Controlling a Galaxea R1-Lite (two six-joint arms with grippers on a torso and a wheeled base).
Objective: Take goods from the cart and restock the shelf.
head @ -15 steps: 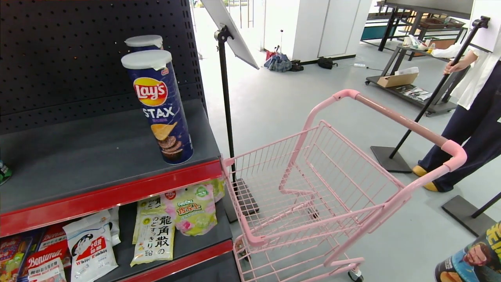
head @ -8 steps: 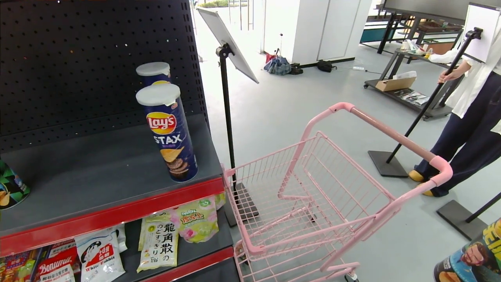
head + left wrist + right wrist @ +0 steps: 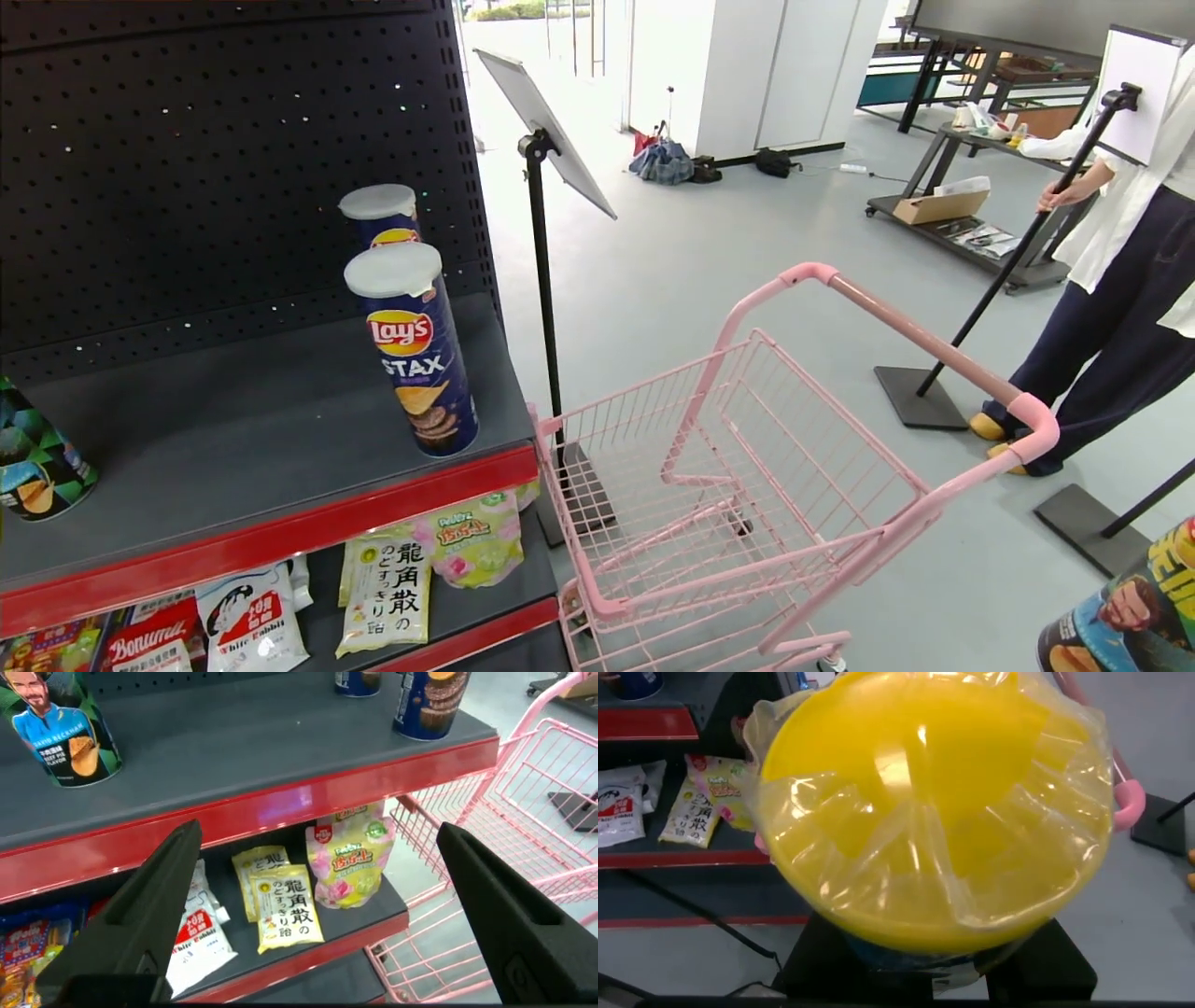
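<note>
One can [image 3: 1134,611], yellow-lidded, was clamped in the right claw [image 3: 929,975], low beside the pink cart [image 3: 915,336]. The left claw [image 3: 318,829] hung with fingers wide apart before the shelf [image 3: 280,532]. On it stood a green can [image 3: 33,462] at the left and two blue cans [image 3: 415,359] near the right end, one behind the other.

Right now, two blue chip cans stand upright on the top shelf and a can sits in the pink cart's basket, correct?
Not quite: the head view shows the pink cart with nothing in its basket. The two blue chip cans do stand upright on the top shelf.
</note>
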